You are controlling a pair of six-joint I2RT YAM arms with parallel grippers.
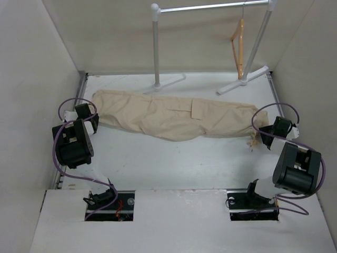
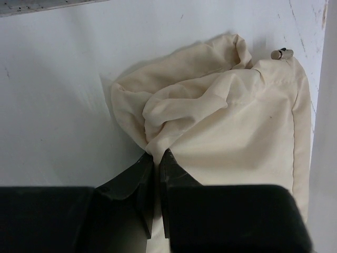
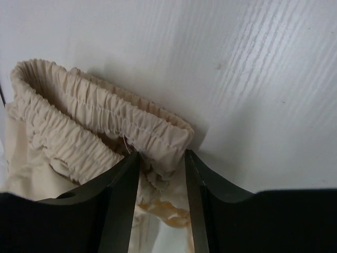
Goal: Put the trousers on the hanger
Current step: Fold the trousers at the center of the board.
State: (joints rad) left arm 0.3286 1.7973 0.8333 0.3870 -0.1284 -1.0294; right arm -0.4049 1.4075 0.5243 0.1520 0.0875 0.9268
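The beige trousers (image 1: 174, 116) lie stretched left to right across the table. My left gripper (image 1: 92, 120) is at their left end. In the left wrist view it (image 2: 158, 154) is shut on a pinched fold of the trousers (image 2: 237, 116). My right gripper (image 1: 261, 138) is at their right end. In the right wrist view it (image 3: 162, 156) has its jaws partly apart, with the gathered elastic band of the trousers (image 3: 79, 116) filling the gap at the tips. The orange-tan wooden hanger (image 1: 239, 46) hangs from the rack's bar at the back right, well beyond both grippers.
The white-and-silver garment rack (image 1: 156, 47) stands at the back, its feet just behind the trousers. White walls close in the table on the left, right and back. A small metal toggle (image 2: 281, 53) sits at the trousers' edge.
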